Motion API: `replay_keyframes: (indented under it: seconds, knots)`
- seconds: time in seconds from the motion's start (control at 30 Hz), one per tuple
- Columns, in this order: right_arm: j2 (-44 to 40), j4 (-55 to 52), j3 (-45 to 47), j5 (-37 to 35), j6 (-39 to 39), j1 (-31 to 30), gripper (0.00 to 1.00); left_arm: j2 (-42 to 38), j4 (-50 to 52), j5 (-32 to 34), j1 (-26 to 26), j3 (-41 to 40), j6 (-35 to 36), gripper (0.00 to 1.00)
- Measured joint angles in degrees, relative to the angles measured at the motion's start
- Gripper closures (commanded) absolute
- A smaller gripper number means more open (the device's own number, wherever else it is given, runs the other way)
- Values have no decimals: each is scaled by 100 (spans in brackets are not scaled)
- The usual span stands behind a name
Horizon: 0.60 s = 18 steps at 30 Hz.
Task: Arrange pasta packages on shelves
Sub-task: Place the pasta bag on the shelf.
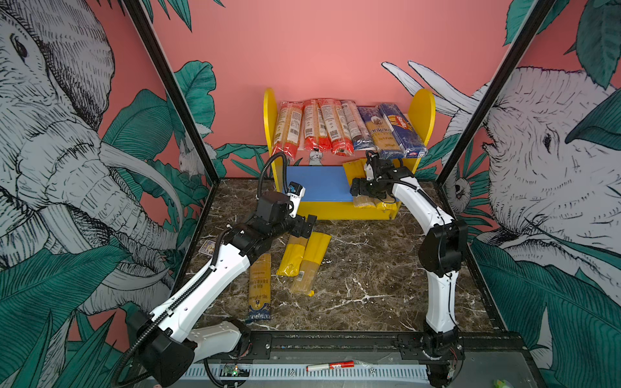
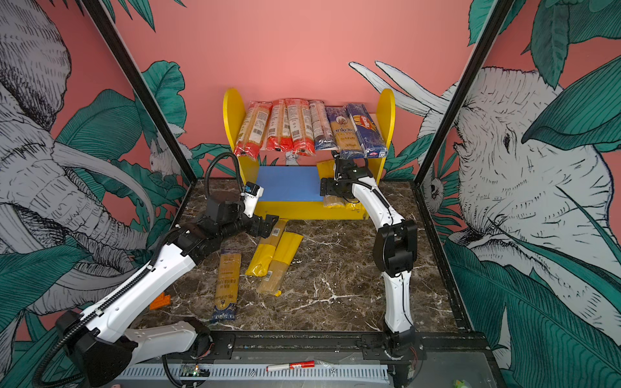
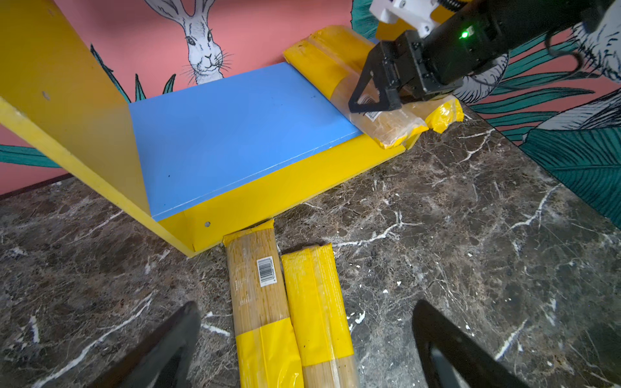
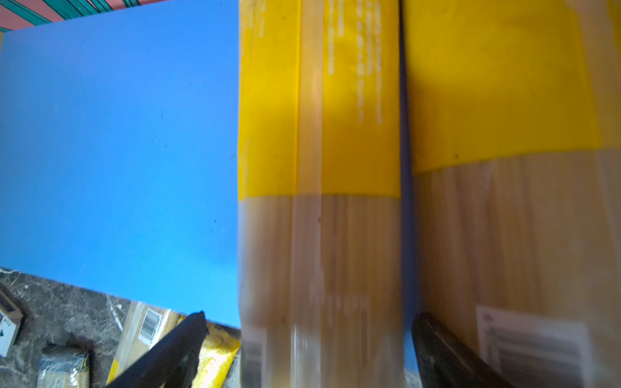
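Note:
The shelves (image 1: 268,114) stand at the back wall. Several pasta packages (image 1: 336,127), red-ended and dark blue, lie side by side on the upper board. Two half-yellow packs (image 1: 369,203) lie at the right end of the blue lower board (image 1: 316,183). My right gripper (image 4: 309,317) hovers open just over them, its fingers either side of one pack (image 4: 319,134), with the other pack (image 4: 504,100) beside it. My left gripper (image 3: 305,305) is open above two half-yellow packs (image 3: 258,295) (image 3: 316,302) on the table in front of the shelves. A blue-ended pack (image 1: 259,289) lies further left.
A red-and-white marker pen (image 1: 331,365) lies on the front rail. A small card box (image 1: 207,248) sits at the table's left edge, and an orange piece (image 2: 160,300) lies near the left arm. Black frame posts stand at both back corners.

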<state>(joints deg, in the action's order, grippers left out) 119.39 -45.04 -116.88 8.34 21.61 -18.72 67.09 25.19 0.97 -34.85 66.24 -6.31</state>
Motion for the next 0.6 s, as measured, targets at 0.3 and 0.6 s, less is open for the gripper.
replay_keyframes:
  seconds: [0.3, 0.6]
  knots:
    - [-680, 232, 717, 59, 85, -101, 2, -509, 197, 179, 0, -682, -354, 1]
    - [-1484, 527, 1738, 238, 251, -240, 2, -841, 240, 212, 0, -1241, -726, 1]
